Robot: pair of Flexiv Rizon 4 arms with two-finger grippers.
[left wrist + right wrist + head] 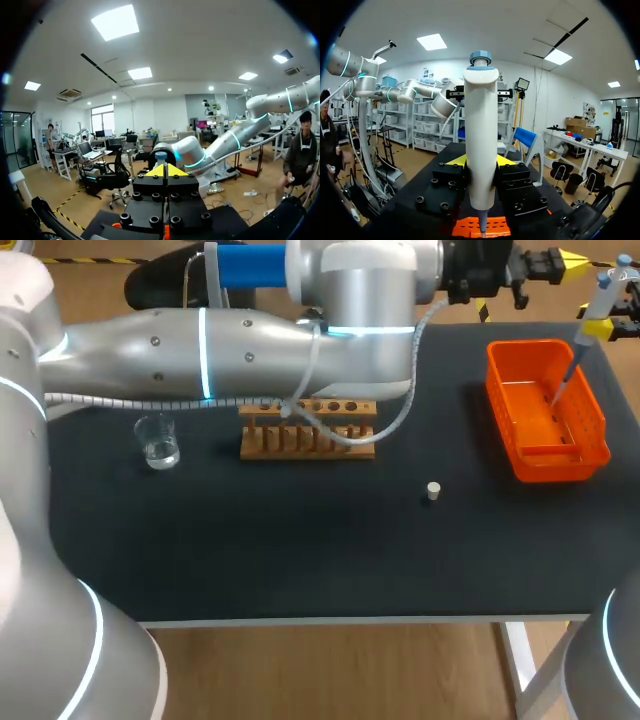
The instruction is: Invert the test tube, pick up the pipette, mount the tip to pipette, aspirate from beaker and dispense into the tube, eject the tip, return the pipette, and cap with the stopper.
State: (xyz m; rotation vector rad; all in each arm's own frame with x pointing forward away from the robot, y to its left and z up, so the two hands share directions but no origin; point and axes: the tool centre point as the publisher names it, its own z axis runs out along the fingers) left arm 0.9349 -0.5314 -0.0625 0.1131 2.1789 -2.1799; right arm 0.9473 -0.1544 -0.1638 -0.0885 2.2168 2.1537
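The right end effector (480, 164) is clamped on the pipette (480, 125), one yellow-tipped finger pressing each side of the white body. The blue plunger knob stands above the fingers, and the thin lower end points down into the orange basket (470, 227). In the head view the pipette leans over the basket's far right corner, with its slender shaft reaching inside the walls. The left end effector (165, 171) has its two yellow tips pressed together with nothing visible between them. It hangs beyond the basket's far side, past the table's far edge, and faces the pipette's blue knob. The left arm (250, 340) stretches across to it from well left of the basket. On the black table (300, 560), a small stopper (433, 491) lies near the basket's near left corner. The wooden rack (308, 430) stands further left of the basket. The beaker (158, 440), holding a little clear liquid, is farthest left, well apart from it.
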